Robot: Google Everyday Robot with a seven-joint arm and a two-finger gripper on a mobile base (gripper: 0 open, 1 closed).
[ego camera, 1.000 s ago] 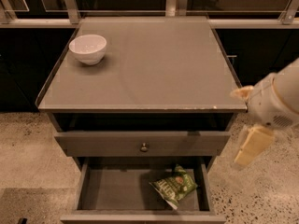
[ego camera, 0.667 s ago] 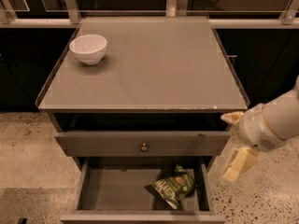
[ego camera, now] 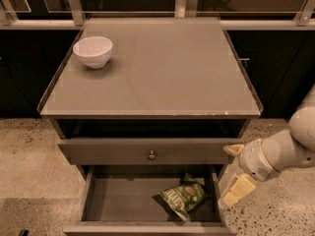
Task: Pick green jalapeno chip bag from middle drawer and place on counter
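Green jalapeno chip bag (ego camera: 183, 196) lies crumpled in the open middle drawer (ego camera: 123, 198), toward its right wall, below the front edge of the surface (ego camera: 172, 73). The hand (ego camera: 231, 175) hangs just right of it, outside that wall, fingers spread and empty.

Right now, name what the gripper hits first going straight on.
The gripper, right of the middle drawer, likely meets its right wall first, before the green jalapeno chip bag; depth unclear.

Counter (ego camera: 172, 68) matte, smooth grey; green jalapeno chip bag (ego camera: 186, 196) crinkled foil; knob (ego camera: 151, 155) metal; gripper (ego camera: 230, 174), right of middle drawer (ego camera: 123, 196), cream plastic.
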